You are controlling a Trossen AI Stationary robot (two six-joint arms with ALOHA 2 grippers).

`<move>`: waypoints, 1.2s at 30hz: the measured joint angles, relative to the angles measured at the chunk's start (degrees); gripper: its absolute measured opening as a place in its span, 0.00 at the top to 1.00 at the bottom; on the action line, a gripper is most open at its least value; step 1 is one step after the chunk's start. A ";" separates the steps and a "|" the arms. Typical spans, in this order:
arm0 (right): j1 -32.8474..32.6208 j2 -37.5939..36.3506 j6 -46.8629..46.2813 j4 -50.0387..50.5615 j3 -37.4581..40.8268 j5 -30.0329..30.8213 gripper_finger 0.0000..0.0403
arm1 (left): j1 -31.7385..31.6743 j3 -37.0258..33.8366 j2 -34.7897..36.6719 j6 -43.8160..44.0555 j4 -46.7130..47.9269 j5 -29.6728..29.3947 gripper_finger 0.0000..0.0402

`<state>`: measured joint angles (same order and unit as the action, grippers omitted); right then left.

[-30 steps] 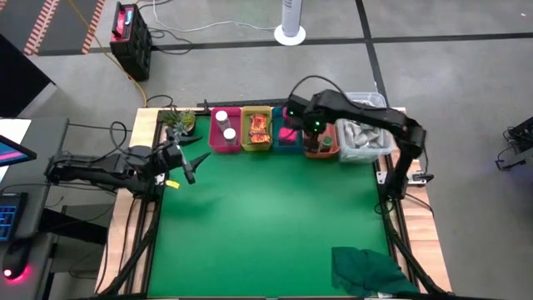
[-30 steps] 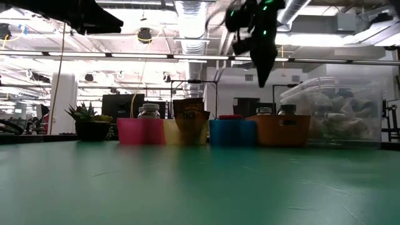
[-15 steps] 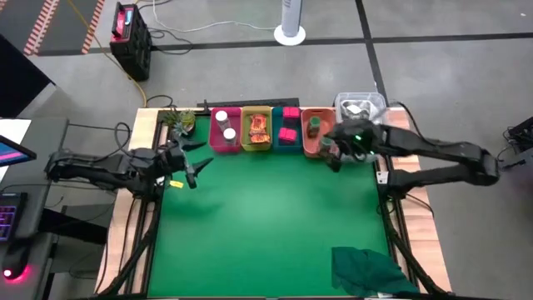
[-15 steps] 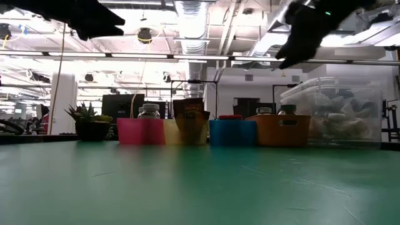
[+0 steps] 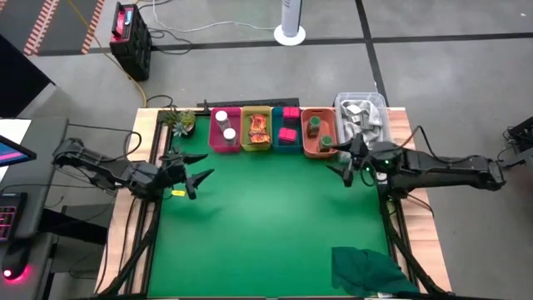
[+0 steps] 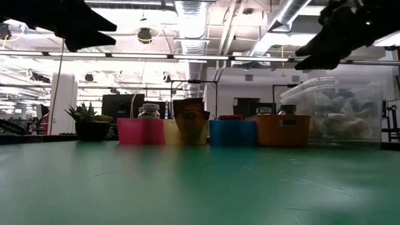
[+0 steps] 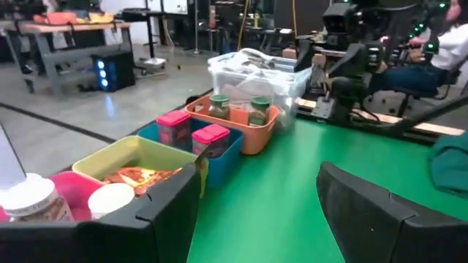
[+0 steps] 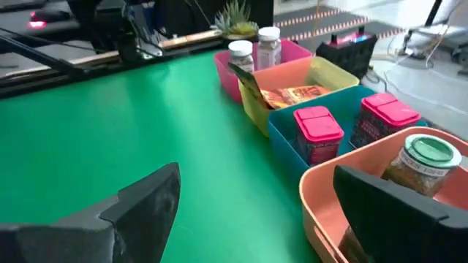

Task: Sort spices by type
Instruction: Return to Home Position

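The spices sit sorted in four bins along the far edge. Two white-capped jars (image 5: pixel 223 125) stand in the pink bin (image 5: pixel 225 143). Orange-brown packets (image 5: pixel 259 127) are in the yellow bin (image 7: pixel 131 152). Two pink boxes (image 8: pixel 319 132) are in the blue bin (image 8: pixel 292 146). Two green-lidded jars (image 7: pixel 252 111) are in the orange bin (image 8: pixel 344 197). My left gripper (image 5: pixel 200 166) hovers open near the table's left edge, in front of the pink bin. My right gripper (image 5: pixel 335 160) hovers open near the right edge, just in front of the orange bin. Neither holds anything.
A clear plastic container (image 5: pixel 363 117) with grey contents stands right of the orange bin. A small potted plant (image 5: pixel 179 122) sits at the far left corner. A dark green cloth (image 5: pixel 371 270) lies at the near right corner. The green mat (image 5: pixel 266 225) spreads between the arms.
My right gripper has drawn back from above the blue and orange bins, swinging toward the table's right and near side, and now hangs in front of the orange bin. My left arm has moved a little toward the near side.
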<state>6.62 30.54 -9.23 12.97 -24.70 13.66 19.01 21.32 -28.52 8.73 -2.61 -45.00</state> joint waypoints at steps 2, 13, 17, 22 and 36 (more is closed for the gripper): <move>-1.71 -2.66 -0.20 -0.75 1.79 1.11 0.05 | 2.22 0.00 0.88 -0.87 0.18 -1.81 0.36; -4.23 -17.83 2.65 -0.51 7.53 2.97 0.05 | 6.14 -0.01 8.46 -2.73 9.86 -0.83 0.36; -4.29 -23.58 3.58 0.39 9.09 2.72 0.05 | 6.14 -0.02 11.82 -4.60 14.52 3.47 0.36; -4.24 -30.53 4.30 0.46 11.67 2.47 0.05 | 6.14 -0.09 15.85 -9.29 17.90 7.86 0.36; -1.39 -30.44 2.04 -3.86 11.91 4.54 0.05 | 6.10 -18.07 24.40 -13.07 -7.08 18.79 0.36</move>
<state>5.23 0.10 -7.20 9.11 -12.79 18.20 25.10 3.25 -4.12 -4.34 -9.69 -26.21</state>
